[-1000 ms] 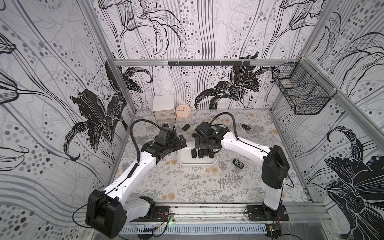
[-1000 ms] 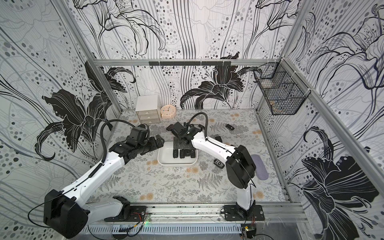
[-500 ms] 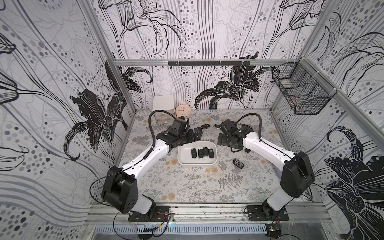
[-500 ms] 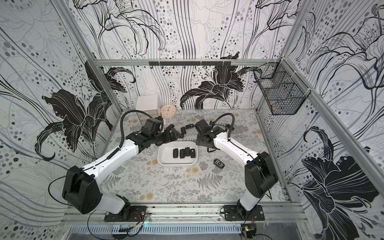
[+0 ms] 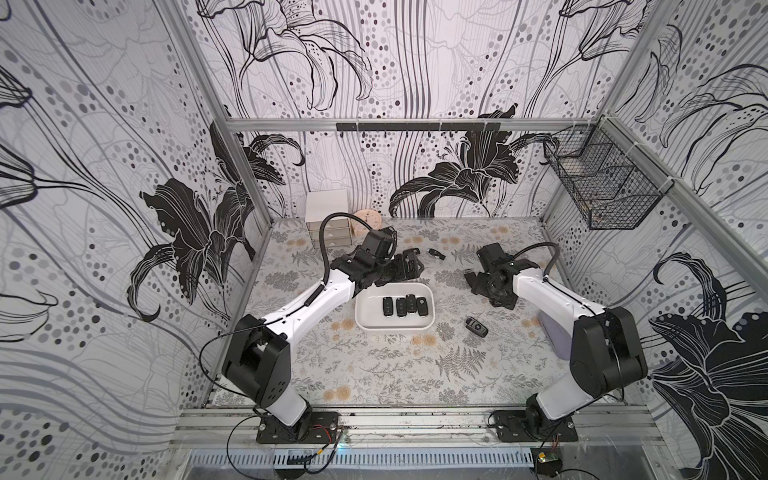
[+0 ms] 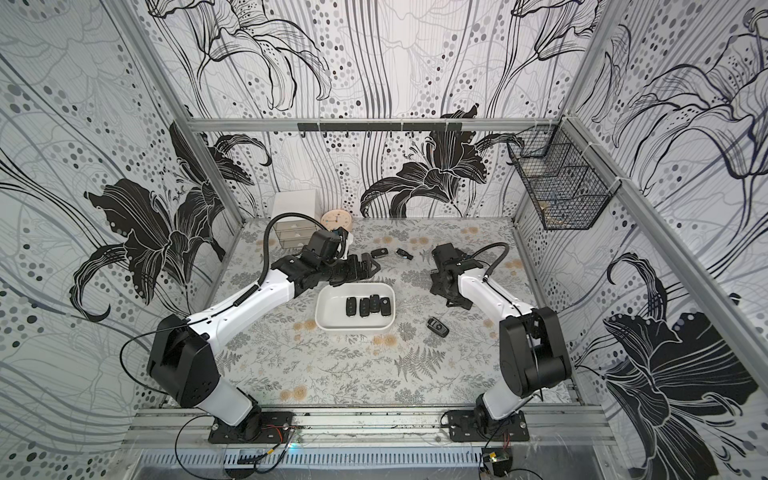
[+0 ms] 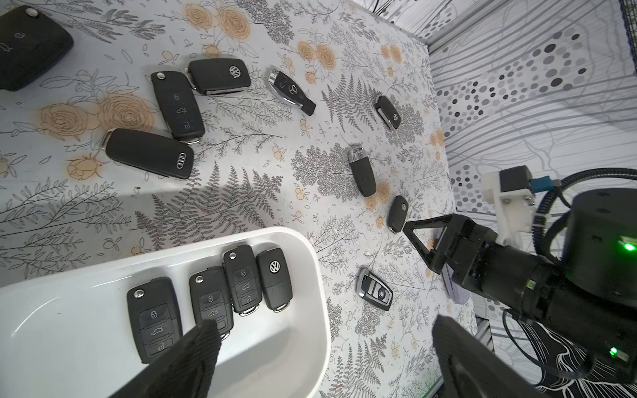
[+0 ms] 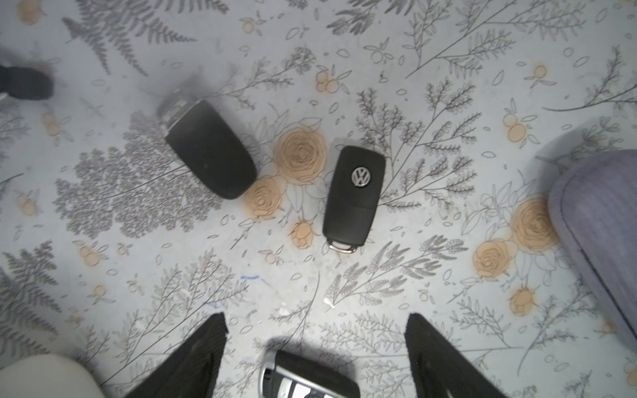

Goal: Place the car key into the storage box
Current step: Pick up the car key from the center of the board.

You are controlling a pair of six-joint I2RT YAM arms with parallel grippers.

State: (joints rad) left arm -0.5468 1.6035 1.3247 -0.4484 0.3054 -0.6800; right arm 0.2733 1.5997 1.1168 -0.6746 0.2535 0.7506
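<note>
Storage box on floral tabletop

A robot lab booth: aluminium frame, lily-print panel walls, robot arms bolted to the near rail

Four car keys in storage box

top views high, looking down on table; wrist views close, downward.
</note>
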